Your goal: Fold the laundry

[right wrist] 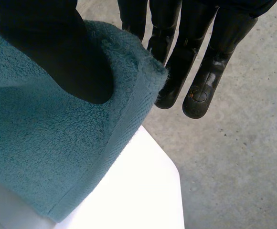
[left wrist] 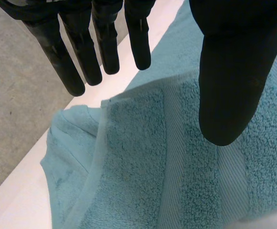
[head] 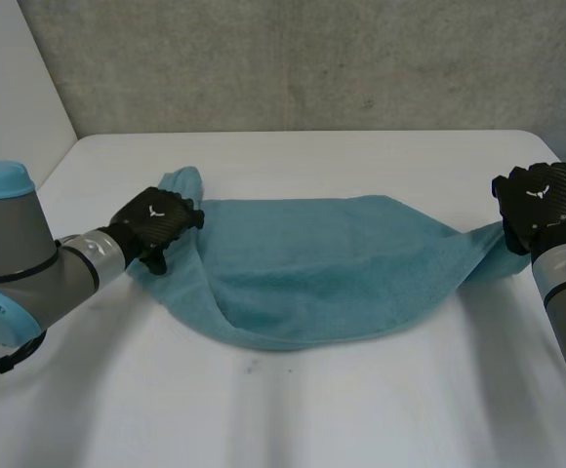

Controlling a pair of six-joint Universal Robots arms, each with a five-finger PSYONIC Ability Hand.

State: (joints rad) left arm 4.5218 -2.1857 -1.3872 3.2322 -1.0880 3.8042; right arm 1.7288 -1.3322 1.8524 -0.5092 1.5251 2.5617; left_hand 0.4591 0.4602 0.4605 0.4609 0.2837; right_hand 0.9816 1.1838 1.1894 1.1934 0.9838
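Teal terry cloth, a towel (head: 312, 268), lies stretched across the middle of the white table (head: 361, 409), its long edge sagging toward six o'clock in a broad curve. At its nine o'clock end sits the left hand (head: 156, 226), and a bunched tip of cloth pokes out past it toward twelve. Seen from that wrist, its fingers (left wrist: 105, 43) are straight, slightly spread and clear of the cloth. The thumb (left wrist: 229, 76) hangs over the pile well apart from them, so nothing is pinched. At the three o'clock end the right hand (head: 539, 200) has the towel's narrowed end, lifted off the table. Its thumb (right wrist: 57, 47) presses on top of the corner while straight fingers (right wrist: 210, 71) stand behind the hem, nipping the cloth between them. Grey concrete floor (right wrist: 239, 157) shows beyond the table's corner.
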